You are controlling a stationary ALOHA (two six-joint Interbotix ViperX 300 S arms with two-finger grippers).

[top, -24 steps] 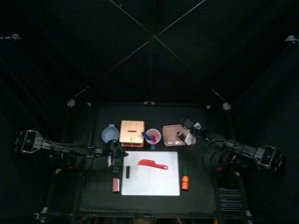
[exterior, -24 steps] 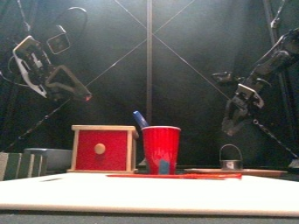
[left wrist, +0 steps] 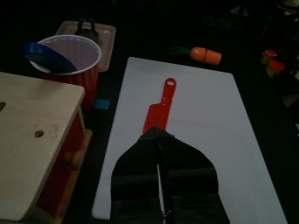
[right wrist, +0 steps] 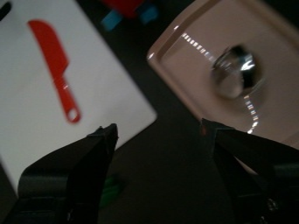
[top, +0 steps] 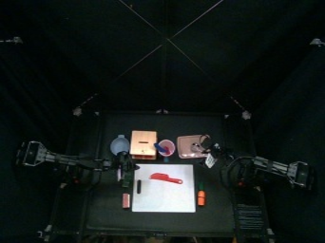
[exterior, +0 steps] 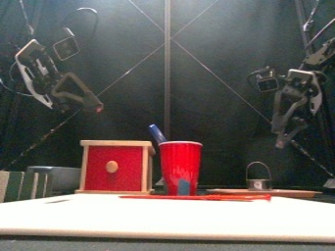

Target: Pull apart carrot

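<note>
The carrot [top: 200,196] is a short bright-orange stick lying on the table just off the right edge of the white board [top: 162,187]. The left wrist view shows the carrot [left wrist: 205,54] past the board's [left wrist: 193,114] far corner. My left gripper [left wrist: 159,179] is shut and empty, hovering over the near end of the board, well short of the carrot. In the top view the left gripper [top: 127,168] sits at the board's left rear corner. My right gripper [right wrist: 163,153] is wide open and empty, high above the gap between board and pink tray [right wrist: 233,61].
A flat red piece [top: 165,177] lies on the board. Behind the board stand a wooden box [top: 143,145], a red cup [top: 165,147] with a blue thing in it, and the pink tray [top: 191,145]. A darker reddish stick [top: 125,200] lies left of the board.
The right arm has reached further in toward the tray and its gripper now hangs more upright in the front view. The left arm has not moved.
</note>
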